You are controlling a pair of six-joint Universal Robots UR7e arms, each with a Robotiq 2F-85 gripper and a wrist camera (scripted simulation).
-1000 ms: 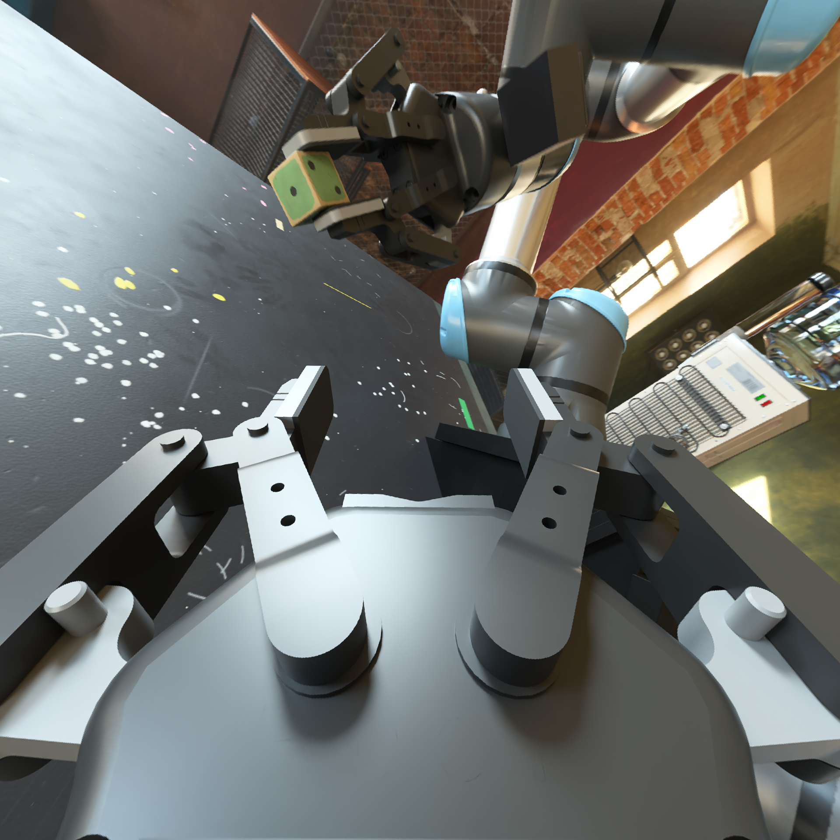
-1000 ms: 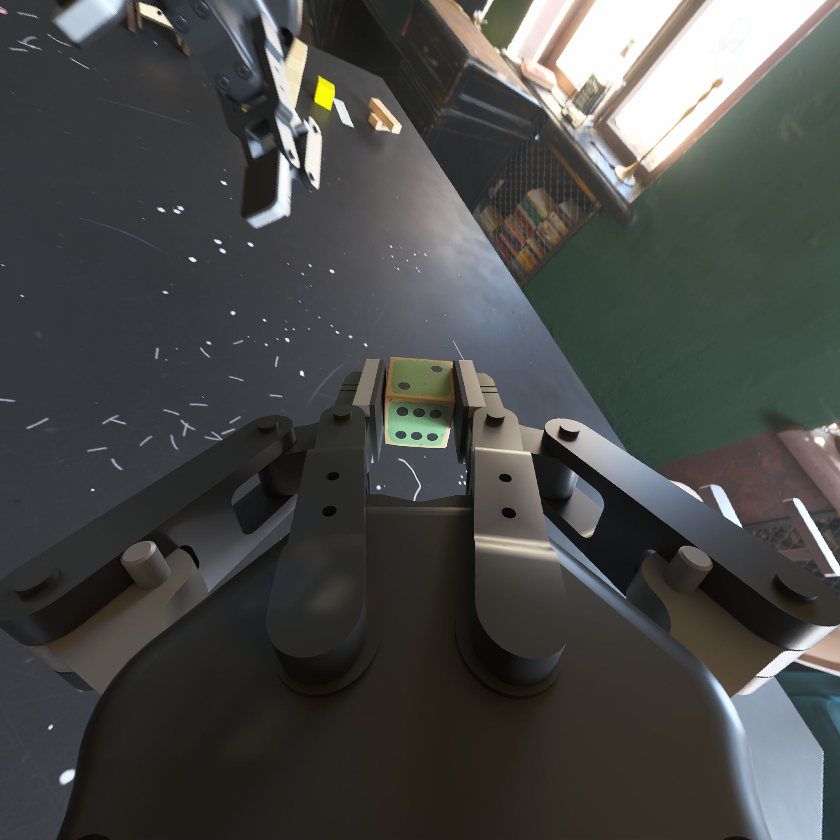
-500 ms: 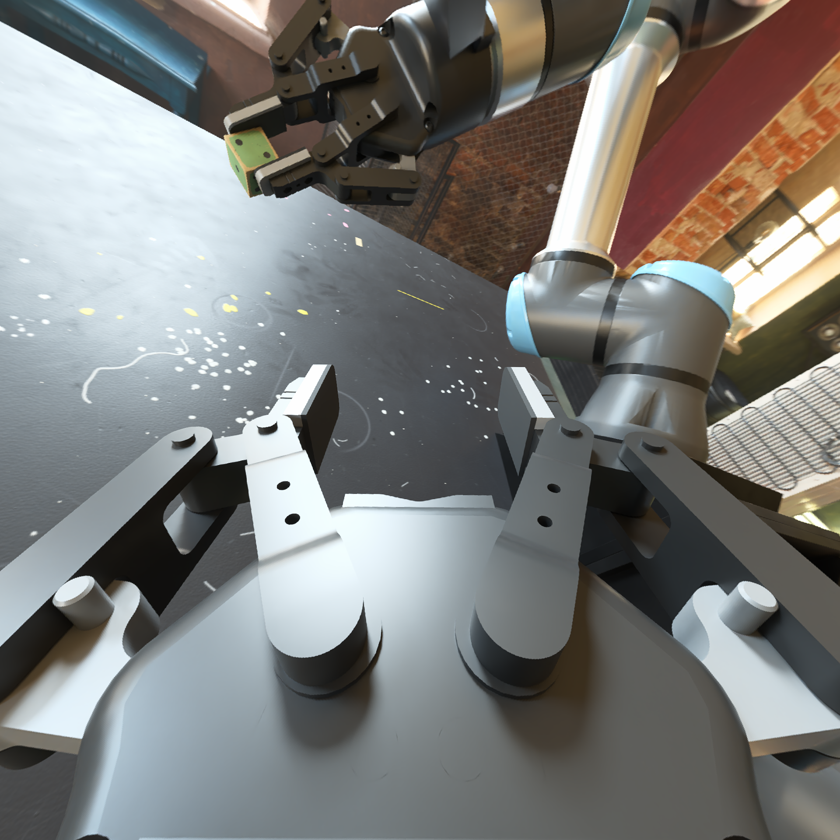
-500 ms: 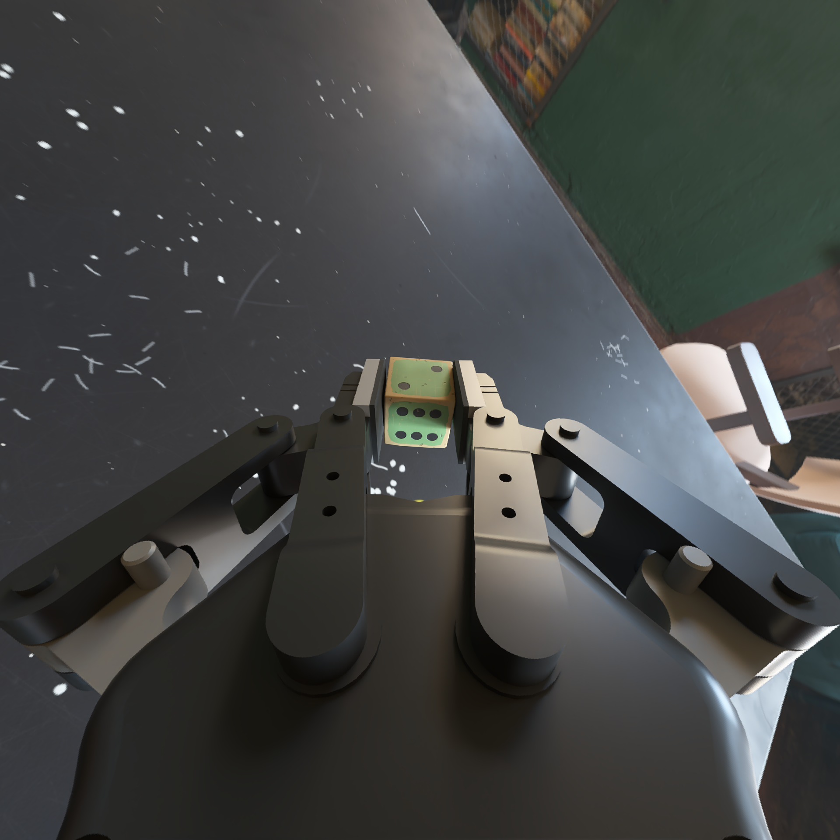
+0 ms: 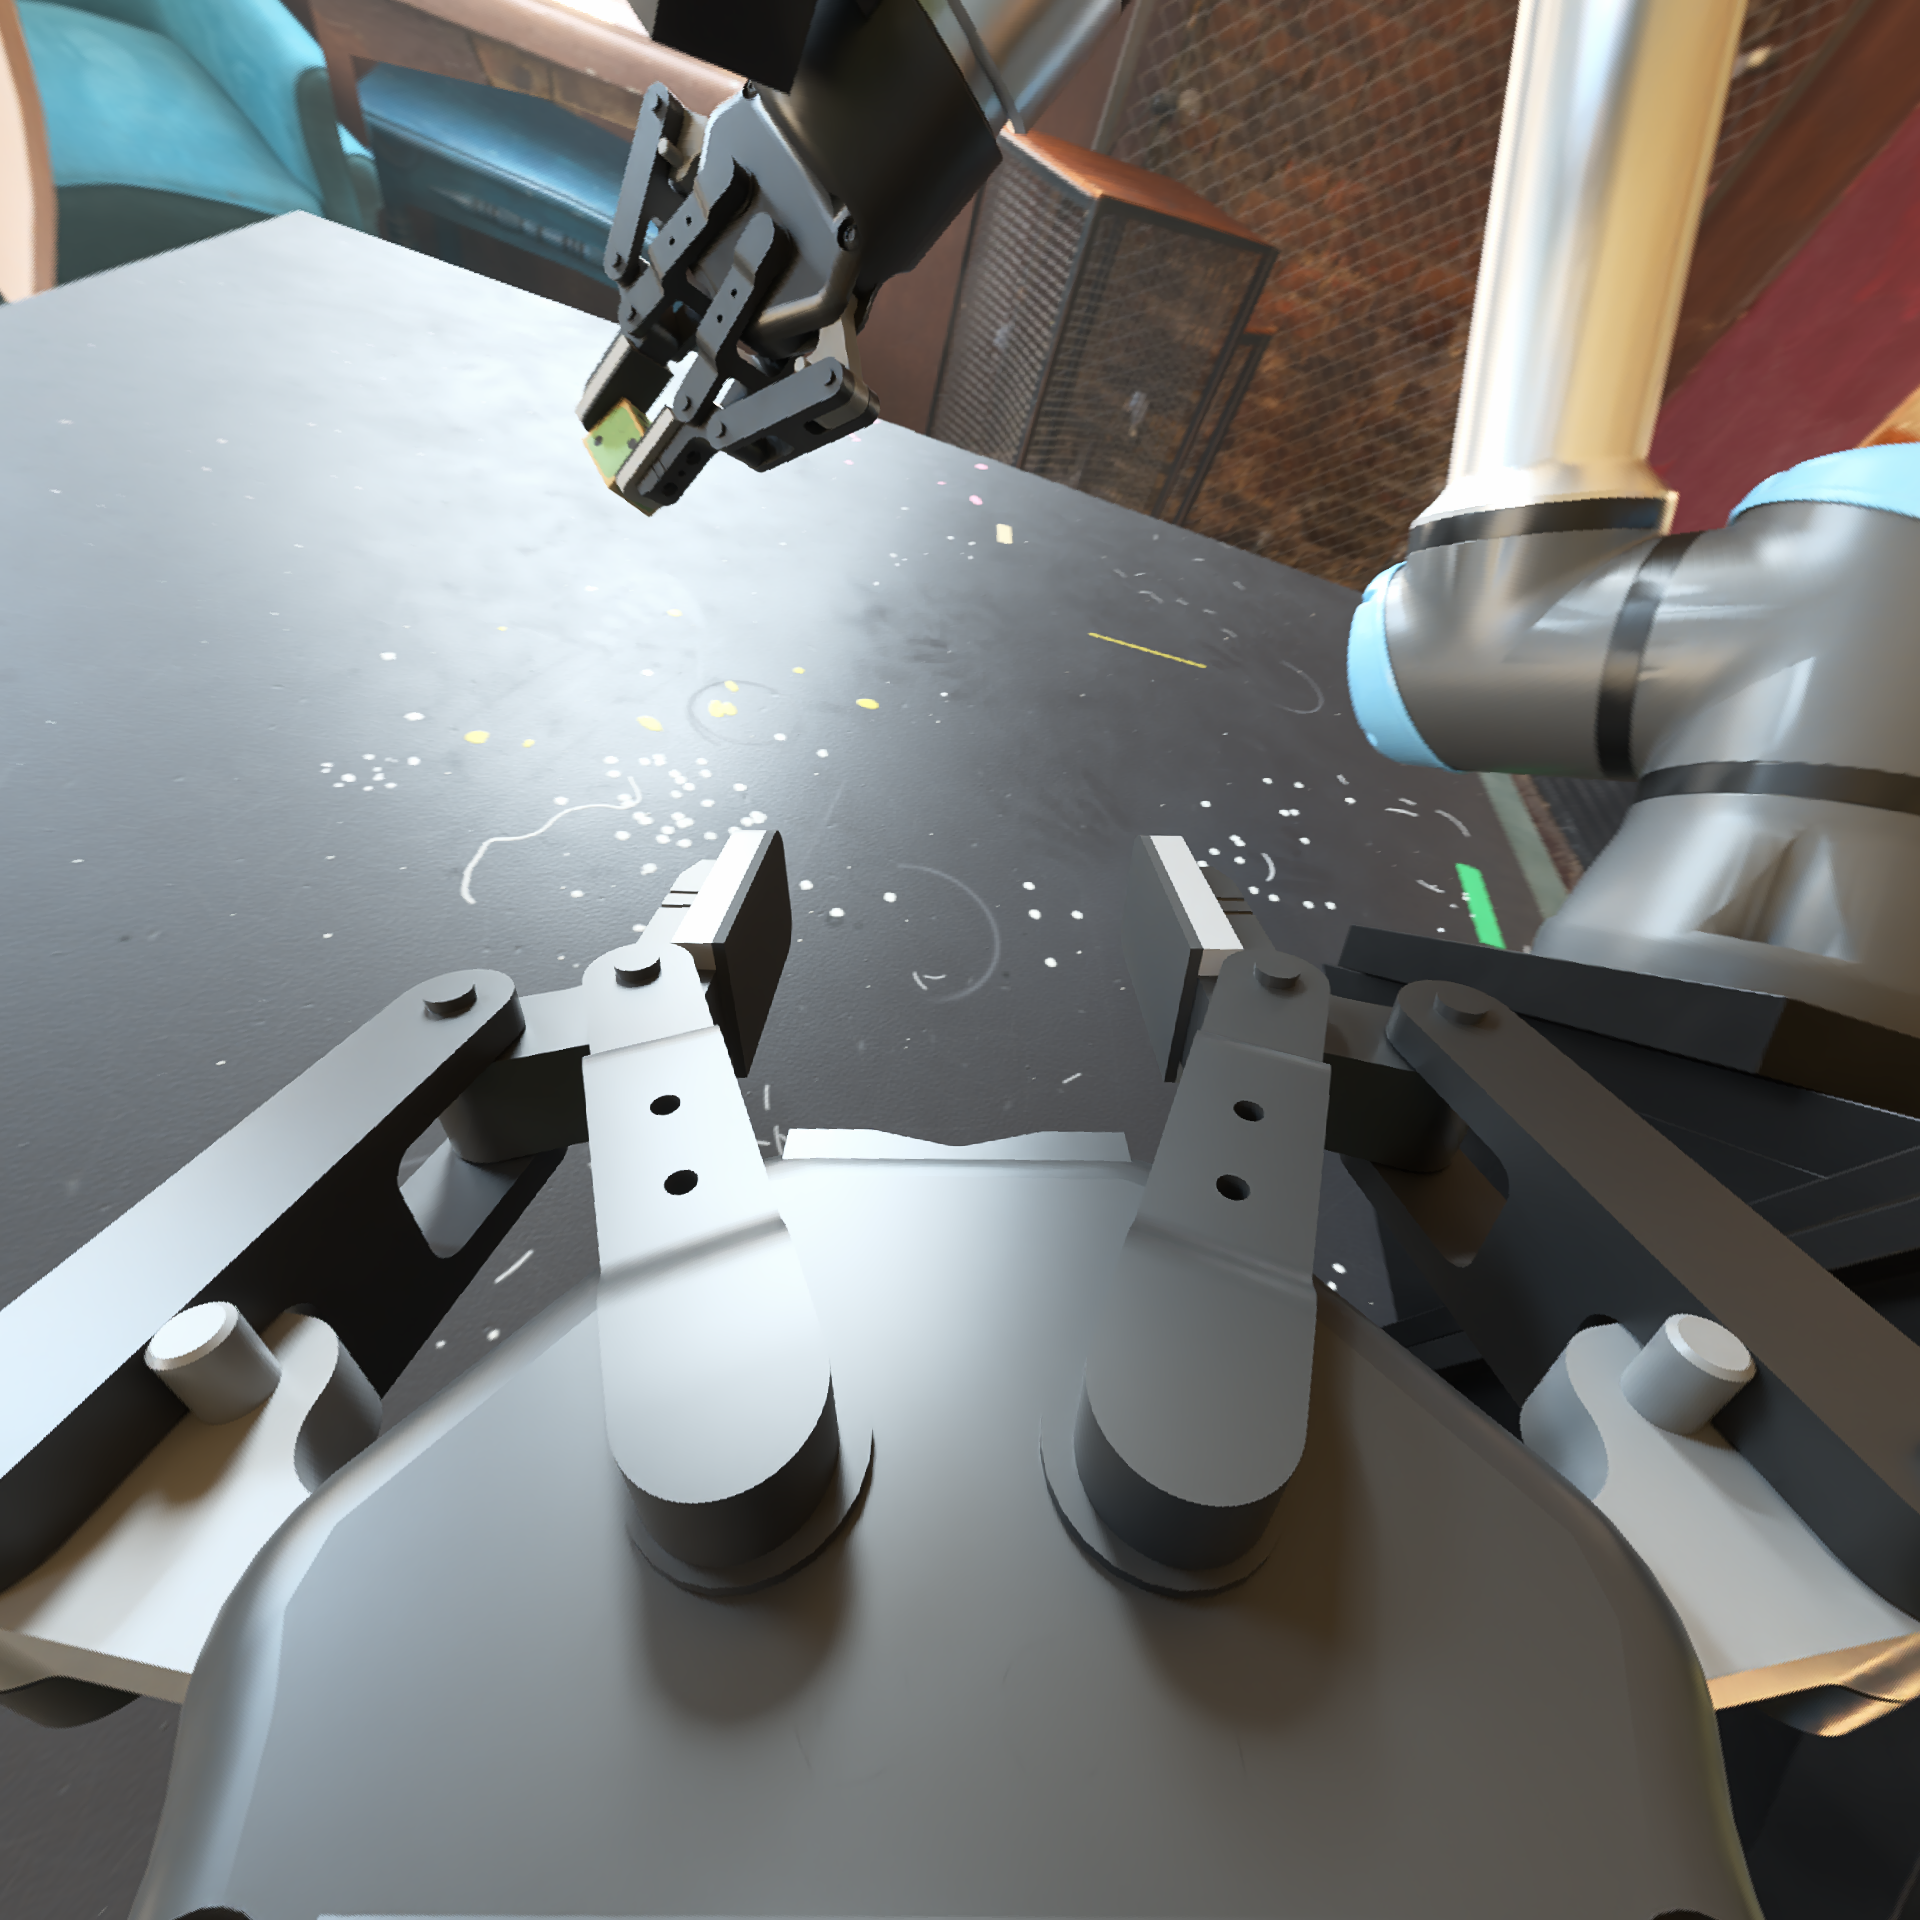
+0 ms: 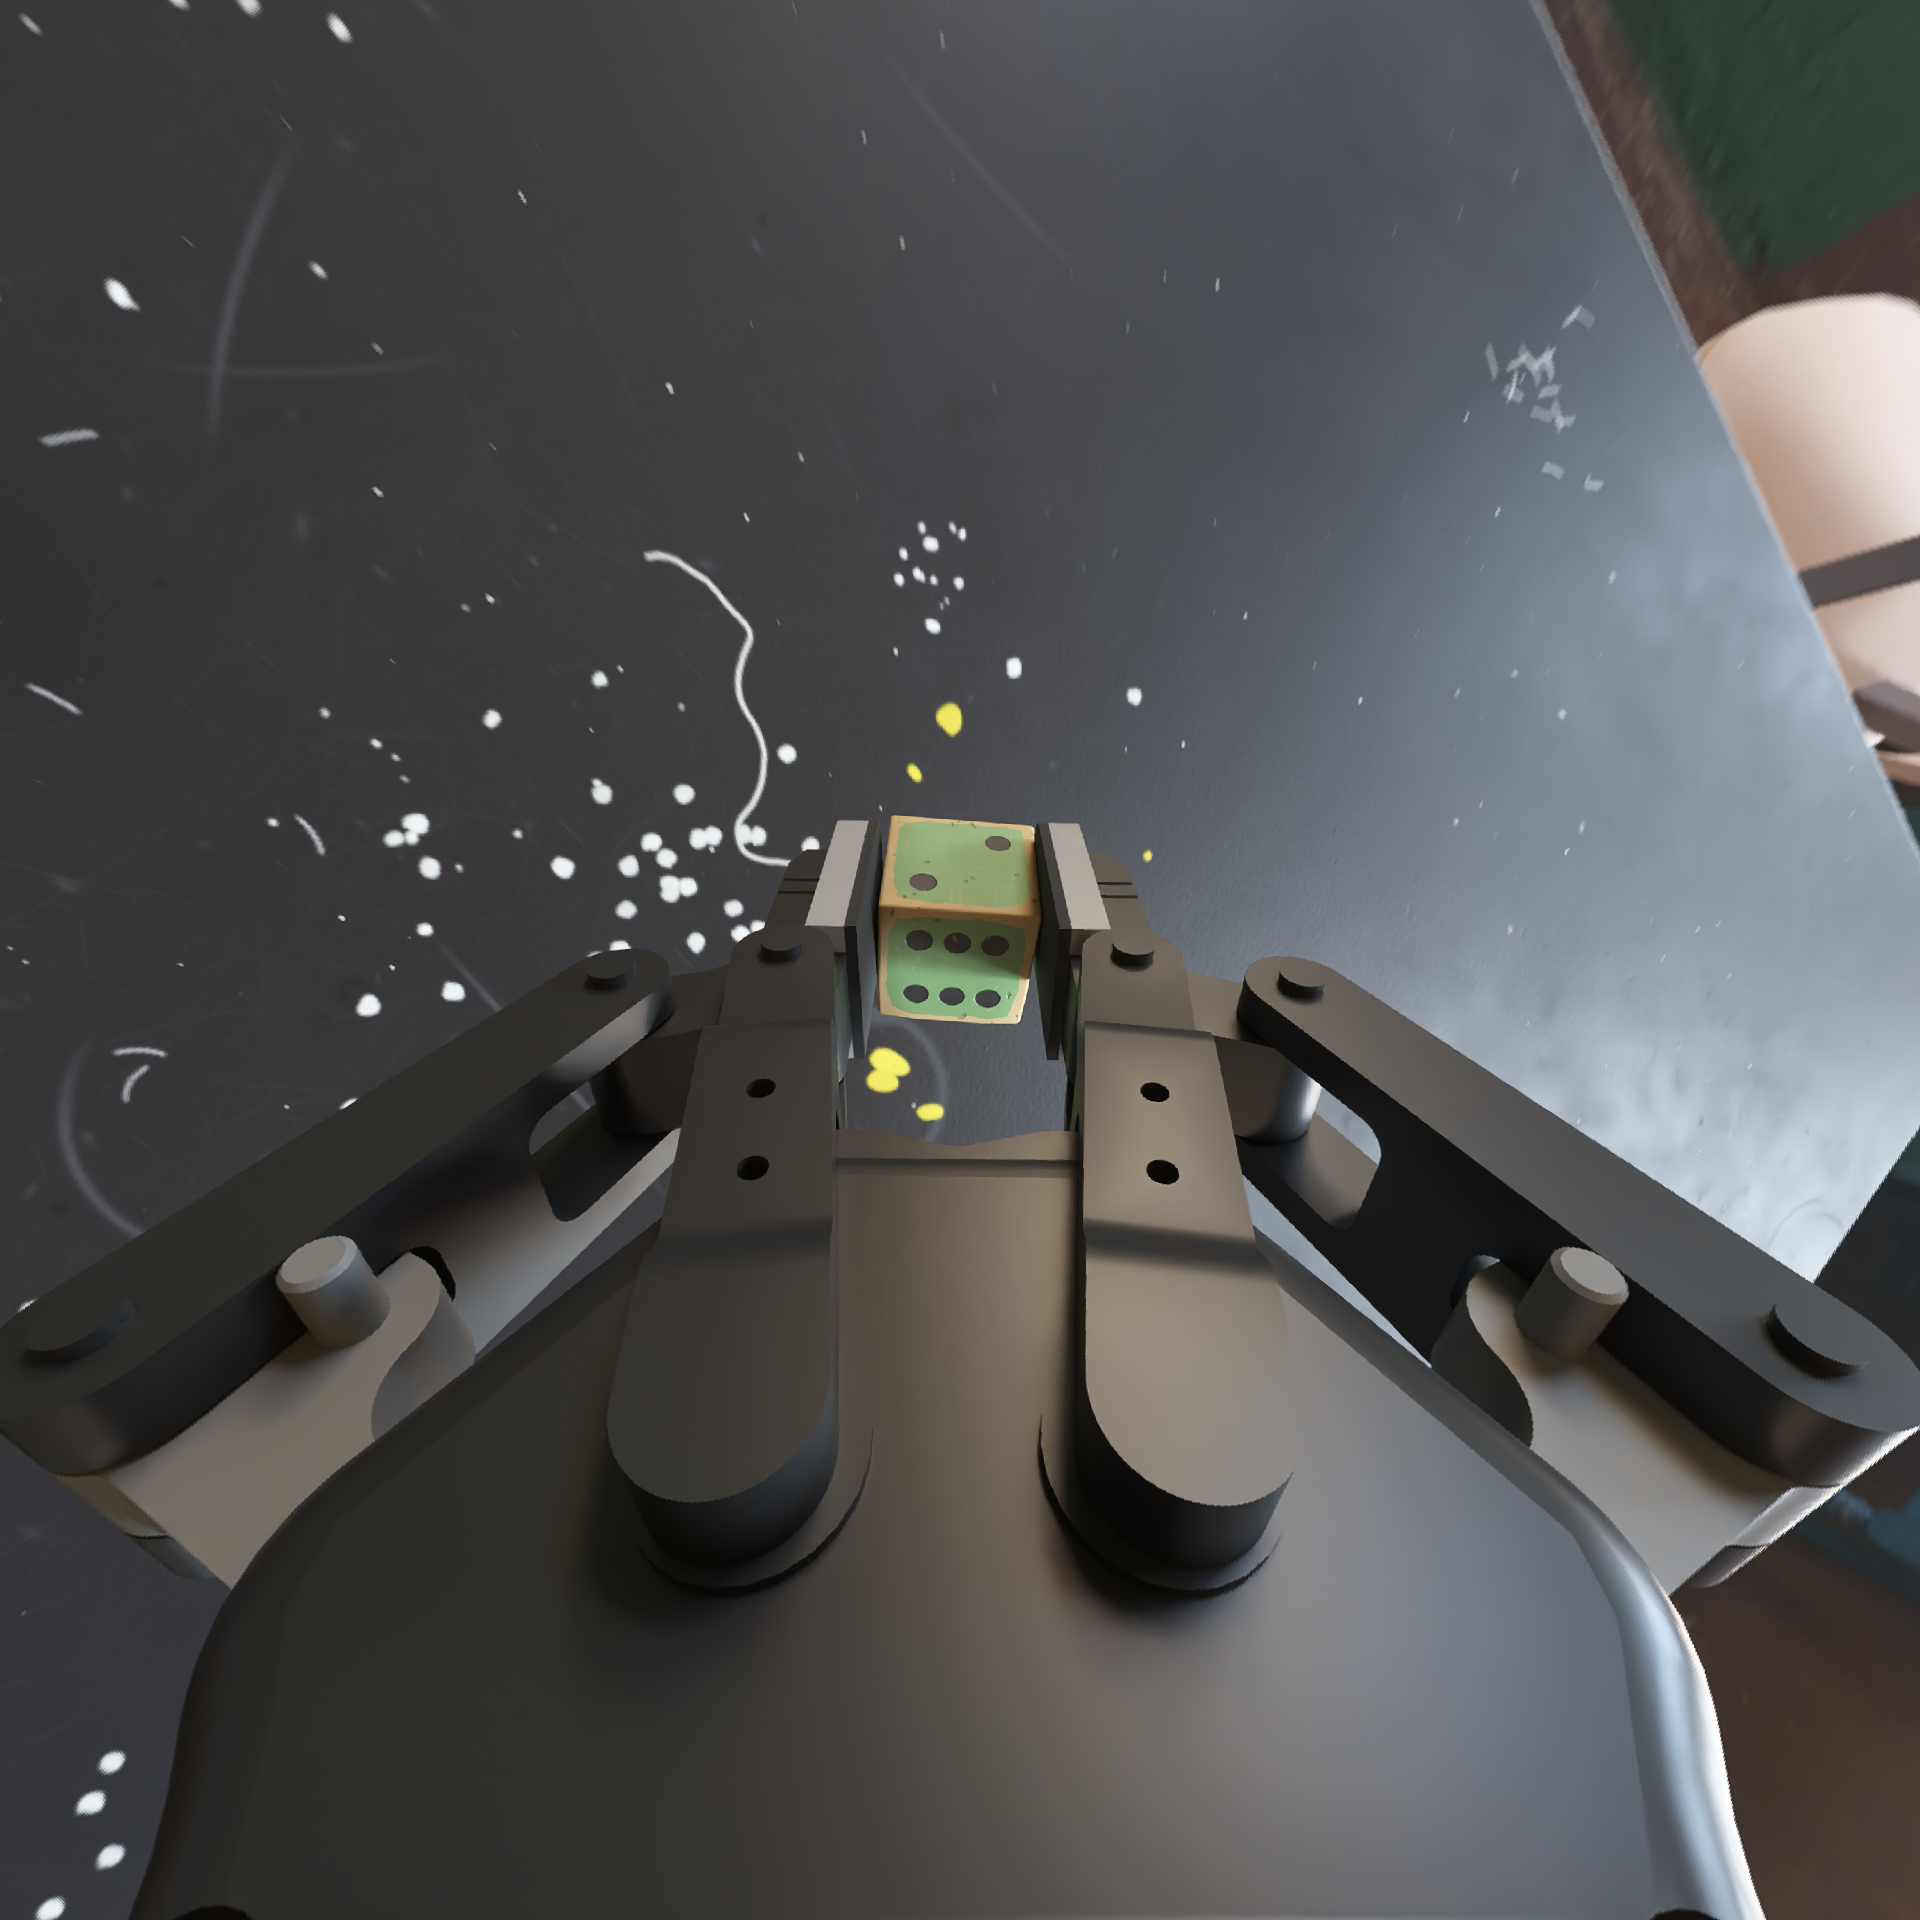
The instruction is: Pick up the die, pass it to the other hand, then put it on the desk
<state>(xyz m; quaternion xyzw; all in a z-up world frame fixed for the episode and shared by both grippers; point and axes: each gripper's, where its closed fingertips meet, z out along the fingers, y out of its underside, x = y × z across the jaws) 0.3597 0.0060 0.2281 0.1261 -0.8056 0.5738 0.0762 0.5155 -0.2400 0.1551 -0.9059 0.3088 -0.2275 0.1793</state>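
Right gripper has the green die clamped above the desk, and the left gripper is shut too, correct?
Not quite. The left gripper is open and empty, as the left wrist view shows. The rest holds: the right gripper clamps the green die above the desk.

The desk looks matt, dark and scuffed, flecked with paint. The die has wood-like tan edges and dull green faces. The far arm tube gleams like polished metal; the mesh cabinet looks wooden-framed.
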